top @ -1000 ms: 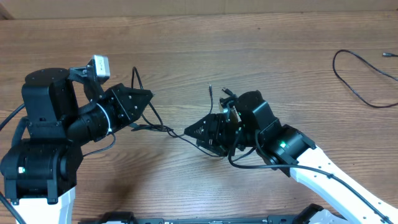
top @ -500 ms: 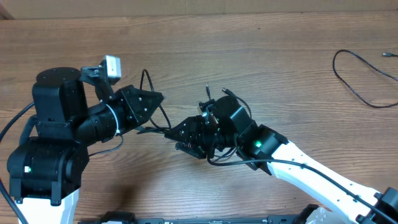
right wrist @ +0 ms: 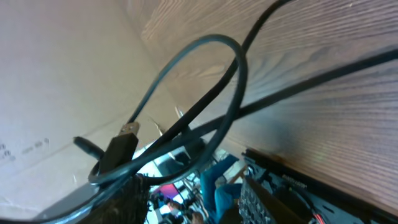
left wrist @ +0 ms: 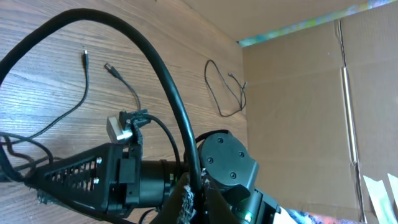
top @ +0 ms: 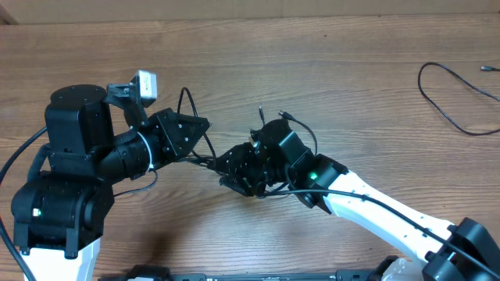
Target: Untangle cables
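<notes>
The right jaws are part open and the left ones narrow to a point in the overhead view, but I cannot tell whether the left ones pinch a strand; the wrist views are too blurred and crowded. Above the table (top: 328, 47), the left gripper (top: 201, 125) and right gripper (top: 225, 162) face tip to tip, left of centre. The tangled cables (top: 208, 160) lie between them, with strands running upper left to lower right along the line joining the tips. The right gripper looks nearer the knot, about touching it. A loop (top: 186, 97) rises beside the left one. A separate cable (top: 437, 97) lies well apart at the right edge. Small plugs (top: 284, 115) poke out above the right gripper.
</notes>
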